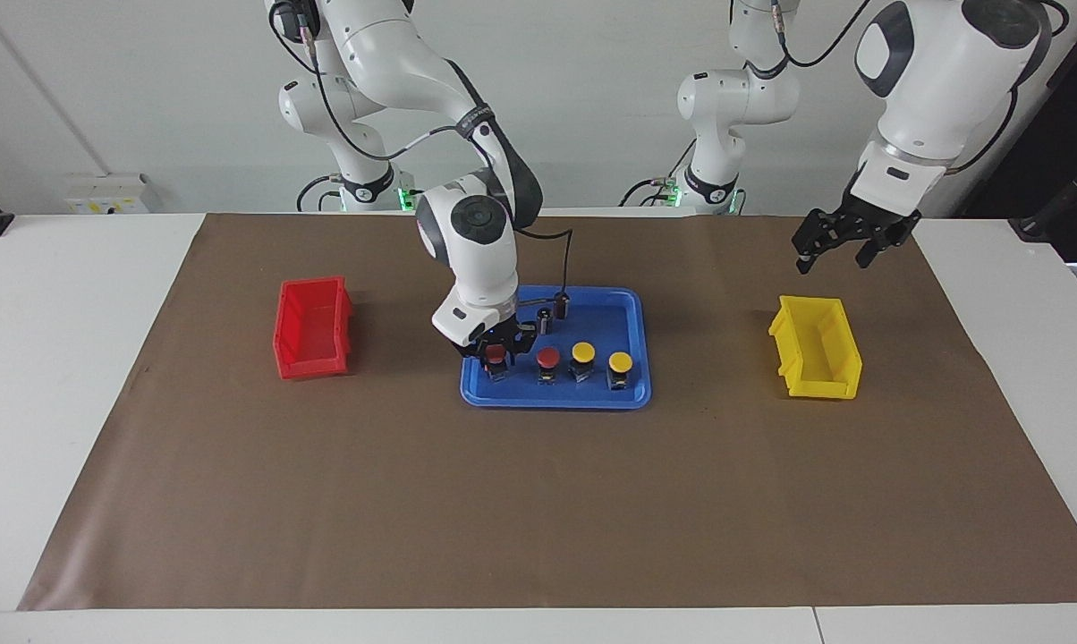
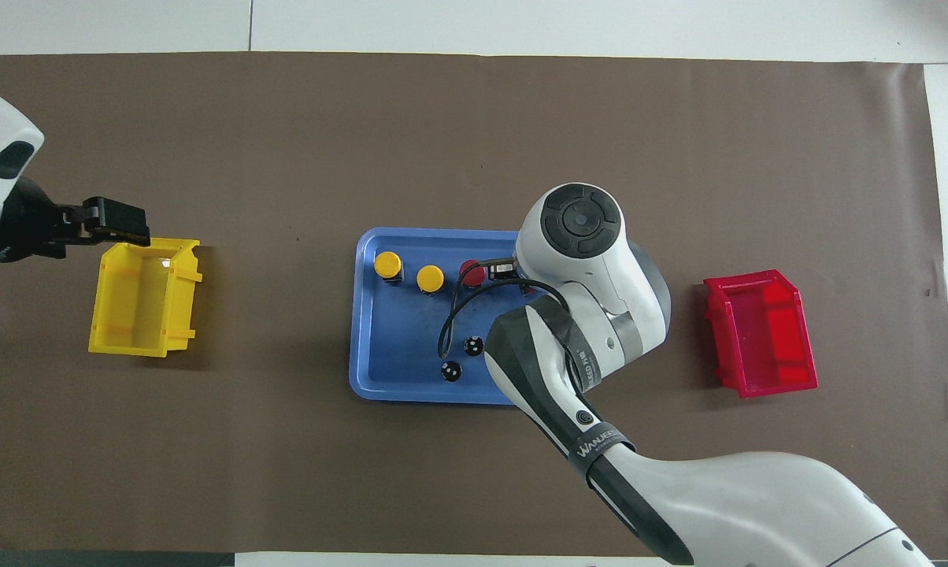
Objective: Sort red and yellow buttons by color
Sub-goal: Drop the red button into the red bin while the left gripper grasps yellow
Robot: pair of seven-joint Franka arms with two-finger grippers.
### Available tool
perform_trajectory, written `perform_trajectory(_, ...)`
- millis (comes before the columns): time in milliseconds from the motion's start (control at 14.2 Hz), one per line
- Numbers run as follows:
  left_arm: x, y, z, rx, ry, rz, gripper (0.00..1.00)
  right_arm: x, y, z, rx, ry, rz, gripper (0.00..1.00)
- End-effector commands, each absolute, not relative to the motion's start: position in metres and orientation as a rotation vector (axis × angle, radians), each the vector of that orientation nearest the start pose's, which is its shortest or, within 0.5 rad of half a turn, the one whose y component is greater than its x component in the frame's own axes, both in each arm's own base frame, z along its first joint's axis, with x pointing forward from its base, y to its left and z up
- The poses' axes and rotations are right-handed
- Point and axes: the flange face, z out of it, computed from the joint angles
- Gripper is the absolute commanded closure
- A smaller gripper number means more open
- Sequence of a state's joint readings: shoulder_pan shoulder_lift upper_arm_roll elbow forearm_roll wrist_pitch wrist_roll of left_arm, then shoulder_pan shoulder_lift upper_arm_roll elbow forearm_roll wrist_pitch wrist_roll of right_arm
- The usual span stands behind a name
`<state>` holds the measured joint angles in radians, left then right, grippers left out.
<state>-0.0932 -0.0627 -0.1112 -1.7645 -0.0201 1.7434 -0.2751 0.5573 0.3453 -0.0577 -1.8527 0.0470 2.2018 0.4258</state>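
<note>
- Blue tray (image 1: 556, 399) sits in the middle of a brown mat (image 1: 538, 501) in the facing view. It holds four buttons in a row along the edge farther from the robots.
- Starting from the right arm's end, the row goes: end red button (image 1: 496, 357), second red button (image 1: 548, 359), first yellow button (image 1: 582, 351), last yellow button (image 1: 621, 361).
- Two small dark cylinders (image 1: 553, 312) stand in the tray, nearer to the robots than the row.
- The right gripper (image 1: 497, 349) is down in the tray, right at the end red button. Its black tips sit on both sides of the red cap. I cannot tell if it is pinching the button or just loose around it.
- The left gripper (image 1: 831, 255) is up in the air over the mat, beside the yellow bin (image 1: 816, 351). Its fingers are spread apart and hold nothing.
- A red bin (image 1: 312, 327) sits on the mat toward the right arm's end. The yellow bin sits toward the left arm's end. Both are well apart from the tray.

- From overhead, the big white right arm covers one end of the tray (image 2: 361, 315) and hides its own gripper.
- Only a sliver of the end red button (image 2: 530, 289) peeks out from under the arm. The second red button (image 2: 472, 272), the first yellow button (image 2: 430, 277) and the last yellow button (image 2: 388, 264) show clearly.
- The two dark cylinders (image 2: 462, 357) stand in the tray, nearer to the robots than the buttons.
- The left gripper (image 2: 118, 223) hangs just at the corner of the yellow bin (image 2: 139, 299). The red bin (image 2: 761, 331) has no buttons in it.
</note>
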Motion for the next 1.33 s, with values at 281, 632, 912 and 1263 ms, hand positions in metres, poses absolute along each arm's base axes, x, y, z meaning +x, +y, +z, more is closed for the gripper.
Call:
perform_trajectory(281,0.533,-0.234,0.492,-3.169,-0.29,-0.087,0.03,0.577,0.263,0.396,-3.074,-0.073,0.058,0.88)
perform_trajectory(632,0.529,-0.298,0.433,-3.133,-0.364,-0.124,0.04,0.566,0.098,0.485,-3.024,-0.146,0.096,0.88)
perform_trajectory(912,0.52,-0.318,0.403,-3.134,-0.377,-0.132,0.07,0.524,0.012,0.46,-3.001,-0.187,0.153,0.88)
perform_trajectory(1263,0.51,-0.329,0.395,-3.146,-0.371,-0.132,0.09,0.495,0.006,0.427,-3.023,-0.165,0.15,0.88)
